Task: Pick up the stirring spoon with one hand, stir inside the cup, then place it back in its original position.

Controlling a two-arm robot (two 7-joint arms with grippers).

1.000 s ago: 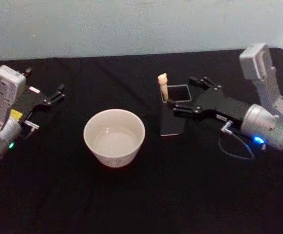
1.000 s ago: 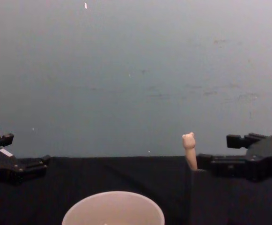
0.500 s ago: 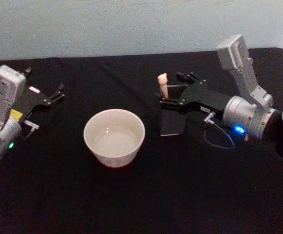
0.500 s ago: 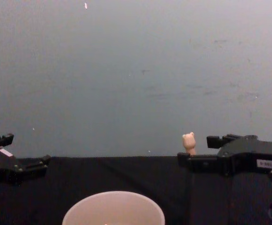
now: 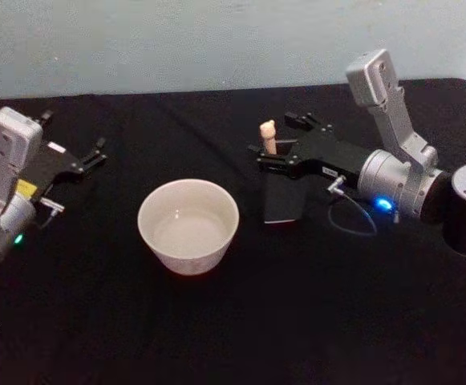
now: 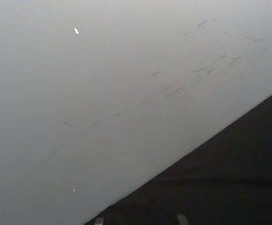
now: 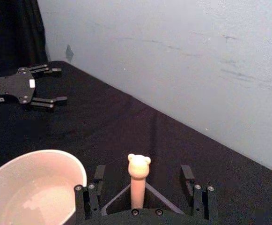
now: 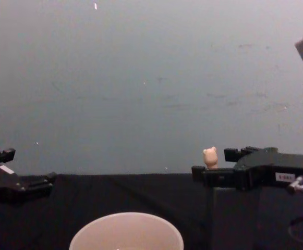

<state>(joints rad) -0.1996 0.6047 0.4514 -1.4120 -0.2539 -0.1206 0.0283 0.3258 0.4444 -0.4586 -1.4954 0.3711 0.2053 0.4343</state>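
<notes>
**Right gripper (image 7: pixel 142 174) astride the stirring spoon (image 7: pixel 138 180)**

The stirring spoon stands in the holder (image 5: pixel 283 200), bear head up, between the right gripper's spread fingers, which do not touch it (lower shaft and bowl hidden inside the holder). Beside the holder: the cup (image 5: pixel 188 226). Beyond the cup: the left gripper (image 5: pixel 96 152), fingers apart.

A pale grey-blue wall (image 8: pixel 141 78) with faint scratches and small marks stands behind the table (image 5: pixel 216 337). A black cloth covers the table. Dark fabric (image 7: pixel 9 33) hangs at the wall's end.
</notes>
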